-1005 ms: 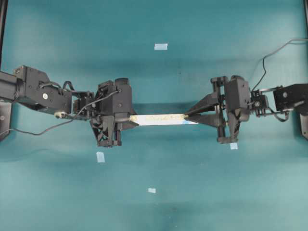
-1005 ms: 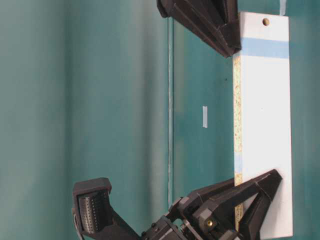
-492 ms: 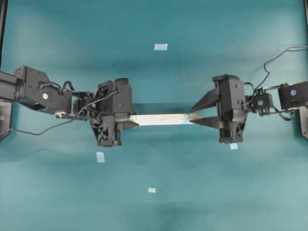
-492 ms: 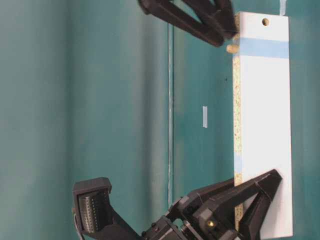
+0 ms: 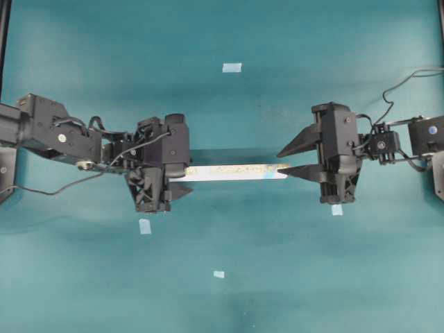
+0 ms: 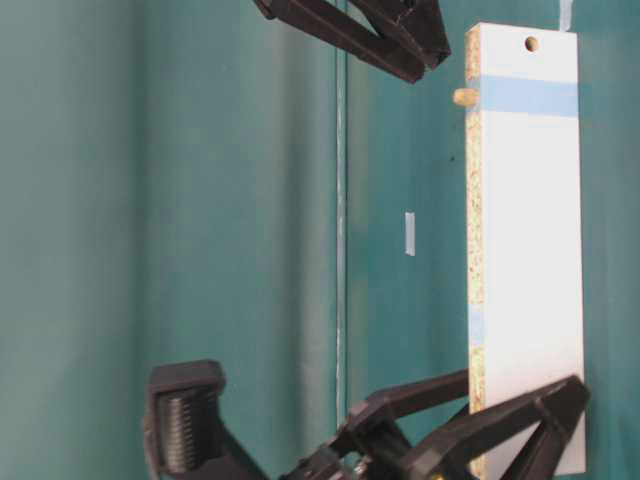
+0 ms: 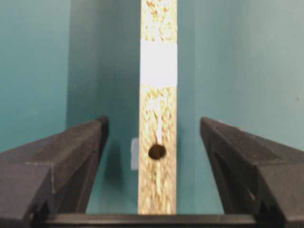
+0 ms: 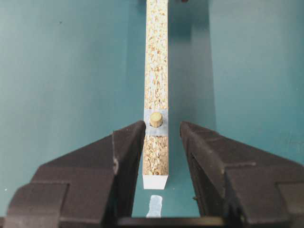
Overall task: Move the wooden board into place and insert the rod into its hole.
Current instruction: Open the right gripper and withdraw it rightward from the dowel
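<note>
The wooden board (image 5: 229,170) stands on its long edge between both grippers, speckled edge up. The rod (image 8: 156,119) sits upright in the light-blue patch near the board's right end; in the table-level view it (image 6: 464,97) sticks out of the board (image 6: 525,250). A dark hole (image 7: 157,151) shows in the speckled edge near the left end. My left gripper (image 5: 190,173) is open, with fingers wide on either side of the board (image 7: 158,71), not touching. My right gripper (image 8: 162,124) is open, above the board's end, clear of the rod.
Small pale-blue tape squares lie on the teal table: one at the back (image 5: 232,67), two in front (image 5: 144,225) (image 5: 218,274) and one under the right gripper (image 5: 336,209). A second small hole (image 6: 531,44) shows in the board's white face.
My right gripper opened and lifted, leaving the rod standing in the board. My left gripper then opened and let go of the board's left end.
</note>
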